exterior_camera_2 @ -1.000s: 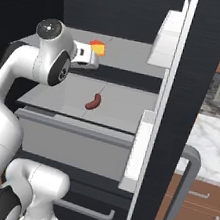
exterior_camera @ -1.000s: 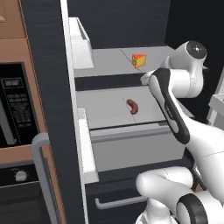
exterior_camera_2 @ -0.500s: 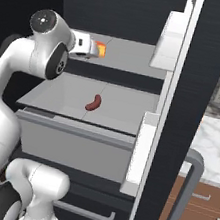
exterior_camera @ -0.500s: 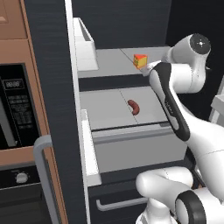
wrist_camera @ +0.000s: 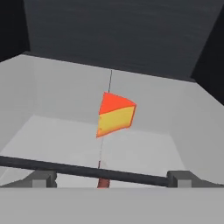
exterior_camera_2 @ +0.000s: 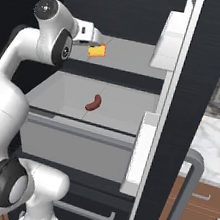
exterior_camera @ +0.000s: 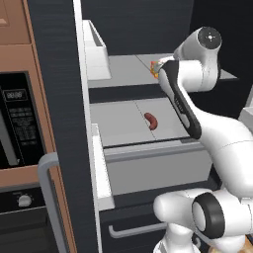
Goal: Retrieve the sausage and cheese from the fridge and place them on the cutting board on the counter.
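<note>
The fridge stands open with its door swung to the side. On its upper grey shelf sits the cheese, a yellow-orange wedge, which also shows in the hand view and peeks out behind my forearm. My gripper hovers open just in front of and slightly above the cheese, apart from it, with nothing between its fingertips. The sausage lies on the lower shelf, below my hand. The cutting board is out of view.
A white door bin hangs on the open door, which has a grey bar handle. A drawer with a handle sits below the shelves. Wall ovens stand left of the fridge. A marble-topped base cabinet stands to the right.
My hand has risen from the level of the shelf edge to just above and in front of the cheese. The cheese and sausage have not moved, and the gripper stayed open.
</note>
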